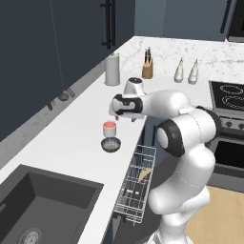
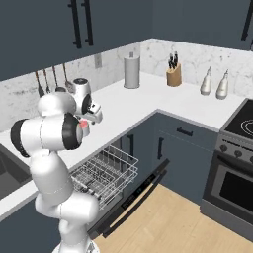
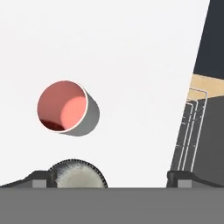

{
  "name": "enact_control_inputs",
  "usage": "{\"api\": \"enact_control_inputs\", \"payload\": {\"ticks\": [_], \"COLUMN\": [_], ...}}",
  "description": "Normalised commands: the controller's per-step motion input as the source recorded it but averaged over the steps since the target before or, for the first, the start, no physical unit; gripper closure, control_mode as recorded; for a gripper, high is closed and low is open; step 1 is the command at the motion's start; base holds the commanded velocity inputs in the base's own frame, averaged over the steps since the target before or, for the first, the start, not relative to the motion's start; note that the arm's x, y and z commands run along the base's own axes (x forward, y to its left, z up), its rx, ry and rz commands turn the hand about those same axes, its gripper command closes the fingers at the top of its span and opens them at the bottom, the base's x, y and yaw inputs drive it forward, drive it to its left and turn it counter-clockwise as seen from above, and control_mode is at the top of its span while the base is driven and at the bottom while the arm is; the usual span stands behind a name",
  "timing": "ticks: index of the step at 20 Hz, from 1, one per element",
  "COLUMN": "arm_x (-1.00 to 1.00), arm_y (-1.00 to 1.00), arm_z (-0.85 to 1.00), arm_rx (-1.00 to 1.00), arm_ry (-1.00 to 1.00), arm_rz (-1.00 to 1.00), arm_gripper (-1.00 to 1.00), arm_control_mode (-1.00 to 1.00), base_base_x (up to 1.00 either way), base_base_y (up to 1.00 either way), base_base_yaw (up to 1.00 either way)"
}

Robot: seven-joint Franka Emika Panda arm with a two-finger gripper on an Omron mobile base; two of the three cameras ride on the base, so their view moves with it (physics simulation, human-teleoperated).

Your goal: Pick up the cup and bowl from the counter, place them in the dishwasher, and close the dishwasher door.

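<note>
On the counter (image 1: 71, 138): one cup (image 1: 109, 127), one bowl (image 1: 111, 144), two shakers (image 1: 186, 71), one knife block (image 1: 147, 69).

smooth white counter (image 1: 71, 143), wire rack (image 1: 136, 186)

Cup (image 1: 109, 128) behind bowl (image 1: 111, 144) — seemingly apart.

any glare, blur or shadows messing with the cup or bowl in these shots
Hand view: cup sharp, a bright patch inside it, no cast shadow on the flat white counter; bowl cut off at the bottom. Left base view: cup and bowl soft, small, evenly lit. Right base view: arm covers part of the cup.
</note>
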Motion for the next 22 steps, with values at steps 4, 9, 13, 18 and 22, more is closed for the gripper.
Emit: {"api": "enact_control_inputs", "payload": {"ticks": [4, 9, 13, 18, 22], "arm_x": [0.45, 0.42, 0.29, 0.22, 0.11], "arm_y": [0.21, 0.21, 0.12, 0.08, 0.02], "arm_z": [-0.40, -0.22, -0.20, -0.24, -0.22], "arm_rx": [0.05, 0.02, 0.00, 0.00, 0.00], "arm_ry": [0.00, 0.00, 0.00, 0.00, 0.00], "arm_rz": [0.00, 0.00, 0.00, -0.01, -0.01], "arm_gripper": [-1.00, -1.00, -1.00, -1.00, -1.00], "arm_control_mode": [-1.00, -1.00, -1.00, -1.00, -1.00], "base_base_x": [0.00, 0.00, 0.00, 0.00, 0.00], "base_base_y": [0.00, 0.00, 0.00, 0.00, 0.00], "base_base_yaw": [0.00, 0.00, 0.00, 0.00, 0.00]}}
